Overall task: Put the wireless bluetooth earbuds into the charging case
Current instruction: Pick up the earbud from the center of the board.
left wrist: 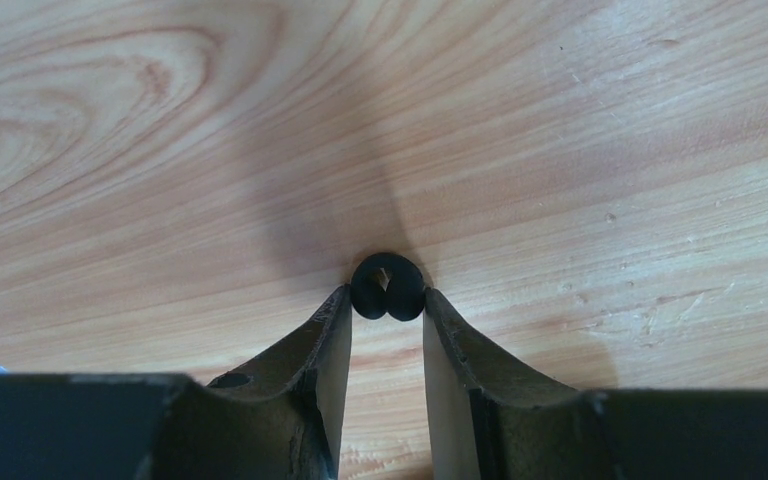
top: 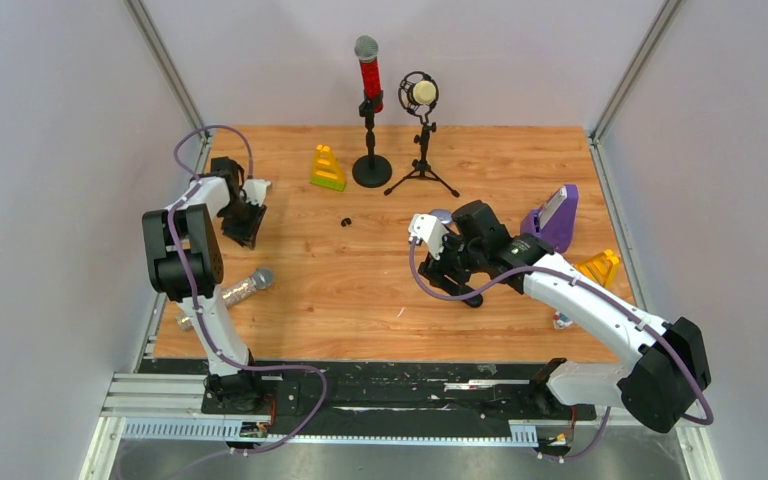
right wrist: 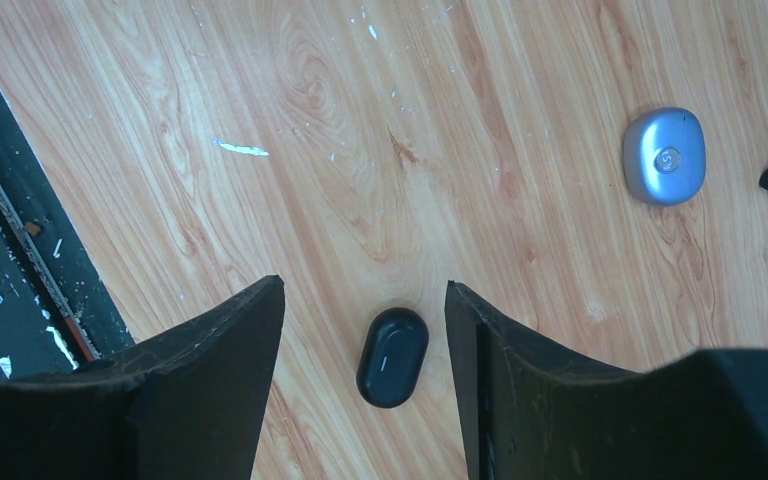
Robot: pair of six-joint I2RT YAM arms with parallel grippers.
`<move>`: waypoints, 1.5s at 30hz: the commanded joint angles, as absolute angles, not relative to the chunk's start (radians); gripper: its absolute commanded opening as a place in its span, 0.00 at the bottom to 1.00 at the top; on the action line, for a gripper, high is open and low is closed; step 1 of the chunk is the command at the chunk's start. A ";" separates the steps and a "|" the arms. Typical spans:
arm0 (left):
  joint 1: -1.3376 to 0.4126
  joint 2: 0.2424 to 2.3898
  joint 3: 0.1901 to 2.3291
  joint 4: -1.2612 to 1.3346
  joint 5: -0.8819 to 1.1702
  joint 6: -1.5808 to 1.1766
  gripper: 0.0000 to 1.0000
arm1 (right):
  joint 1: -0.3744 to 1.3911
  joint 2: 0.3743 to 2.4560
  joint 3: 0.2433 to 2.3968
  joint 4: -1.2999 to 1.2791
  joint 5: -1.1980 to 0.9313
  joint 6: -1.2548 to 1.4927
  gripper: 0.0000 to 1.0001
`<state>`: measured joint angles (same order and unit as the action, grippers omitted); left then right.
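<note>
A pair of black wireless bluetooth earbuds [left wrist: 400,290] lies on the wooden table at the tips of my left gripper [left wrist: 387,291], whose fingertips touch the pair on both sides. From above, the left gripper [top: 243,228] points down at the table's left side and hides them. Another small dark pair of buds [top: 345,222] lies mid-table. A black charging case [right wrist: 392,357], lid closed, lies flat on the table below the fingers of my right gripper [right wrist: 365,283], which is open and touches nothing. A blue-grey case [right wrist: 665,155] rests beyond it, closed.
At the back stand a red microphone [top: 369,75] and a round microphone on a tripod [top: 421,93], with a yellow-green toy [top: 327,168] beside them. A purple object [top: 553,218] and an orange toy [top: 598,268] sit right. A silver microphone [top: 248,285] lies by the left arm.
</note>
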<state>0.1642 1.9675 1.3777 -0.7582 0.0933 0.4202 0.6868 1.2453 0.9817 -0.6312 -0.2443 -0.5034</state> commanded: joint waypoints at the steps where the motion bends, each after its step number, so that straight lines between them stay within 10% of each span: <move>1: 0.163 1.924 1.373 -0.779 0.139 0.410 0.37 | 0.699 1.215 0.989 -0.597 -0.250 -0.507 0.62; 23: 0.018 1.872 1.416 -0.792 0.211 0.417 0.31 | 0.712 1.233 0.987 -0.586 -0.224 -0.506 0.62; 45: -0.512 2.101 1.804 -0.894 0.240 0.413 0.33 | 0.627 1.022 0.954 -0.579 -0.122 -0.565 0.70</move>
<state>-0.4694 2.0228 1.7393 -0.8864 0.2199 0.4316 0.6582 1.1080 0.9459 -0.6060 -0.1242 -0.5343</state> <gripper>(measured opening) 0.336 0.691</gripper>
